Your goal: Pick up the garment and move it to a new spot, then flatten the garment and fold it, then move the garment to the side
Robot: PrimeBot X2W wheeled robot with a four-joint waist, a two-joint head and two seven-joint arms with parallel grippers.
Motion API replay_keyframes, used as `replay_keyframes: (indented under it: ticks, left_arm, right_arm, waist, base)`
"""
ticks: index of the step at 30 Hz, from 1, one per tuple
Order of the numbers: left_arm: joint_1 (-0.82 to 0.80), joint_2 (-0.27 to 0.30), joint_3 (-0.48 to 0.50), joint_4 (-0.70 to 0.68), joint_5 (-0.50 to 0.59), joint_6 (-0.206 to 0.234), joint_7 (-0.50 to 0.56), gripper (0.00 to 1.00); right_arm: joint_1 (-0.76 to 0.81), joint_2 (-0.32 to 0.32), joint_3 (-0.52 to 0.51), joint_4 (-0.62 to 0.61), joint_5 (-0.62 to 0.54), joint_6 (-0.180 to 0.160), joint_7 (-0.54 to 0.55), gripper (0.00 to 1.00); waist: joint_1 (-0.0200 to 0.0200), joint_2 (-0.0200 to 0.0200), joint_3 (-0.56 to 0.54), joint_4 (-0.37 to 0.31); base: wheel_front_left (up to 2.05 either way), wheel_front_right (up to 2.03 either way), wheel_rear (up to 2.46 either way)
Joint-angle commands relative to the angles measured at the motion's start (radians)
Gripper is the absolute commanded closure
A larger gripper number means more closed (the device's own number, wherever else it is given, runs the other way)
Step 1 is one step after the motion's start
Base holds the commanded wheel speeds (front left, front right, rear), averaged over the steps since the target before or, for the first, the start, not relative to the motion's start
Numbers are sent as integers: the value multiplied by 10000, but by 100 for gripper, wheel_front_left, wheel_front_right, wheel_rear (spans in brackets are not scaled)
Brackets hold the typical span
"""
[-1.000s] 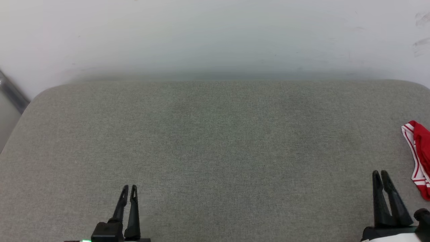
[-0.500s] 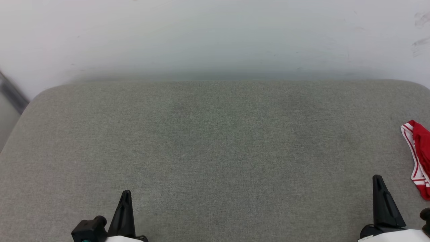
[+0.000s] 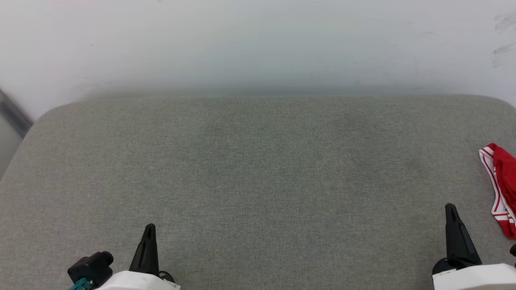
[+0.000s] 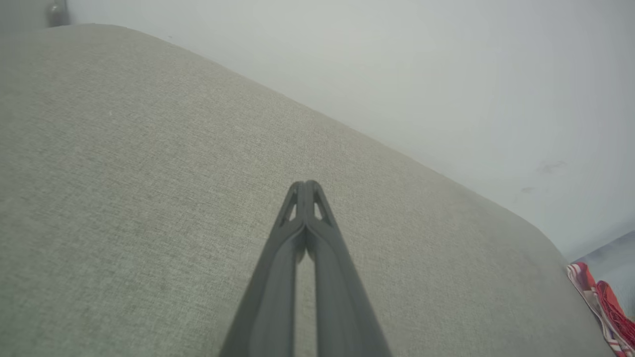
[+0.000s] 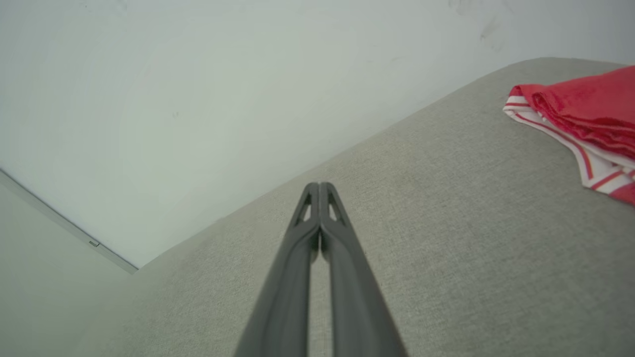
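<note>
The garment (image 3: 504, 183), red with red-and-white striped trim, lies bunched at the far right edge of the grey cushioned surface (image 3: 258, 169); most of it is cut off by the frame. It also shows in the right wrist view as the garment (image 5: 585, 119) at upper right, and in the left wrist view as the garment (image 4: 603, 310) at lower right. My right gripper (image 3: 450, 207) is shut and empty, just left of the garment and apart from it. My left gripper (image 3: 149, 227) is shut and empty at lower left. Fingertips meet in both wrist views: left gripper (image 4: 305, 184), right gripper (image 5: 318, 186).
A pale wall (image 3: 258, 44) runs behind the surface's rounded far edge. A dark strip (image 3: 14, 114) slants at the far left beside the surface's corner. The wide grey fabric stretches between the two grippers.
Both grippers have closed from slightly open to shut. Both have turned at the wrist, so white forearms now show at the bottom. The garment has not moved.
</note>
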Motion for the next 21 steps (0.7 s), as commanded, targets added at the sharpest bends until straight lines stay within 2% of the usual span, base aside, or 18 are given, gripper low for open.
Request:
replay_keyframes:
  ticks: [1, 21]
  left_arm:
    - [-279, 65, 53, -38, -482, -77, 85, 100]
    - [-781, 126, 324, 395, -3522, -490, 697, 100]
  right_arm:
    - [-303, -112, 23, -40, 480, -2, 82, 100]
    - [-800, -147, 82, 464, 3326, -2, 746, 100]
  waist:
    - [0, 0, -1, -6]
    - [0, 0, -4, -80]
  base:
    - [0, 0, 0]
    - [0, 0, 0]
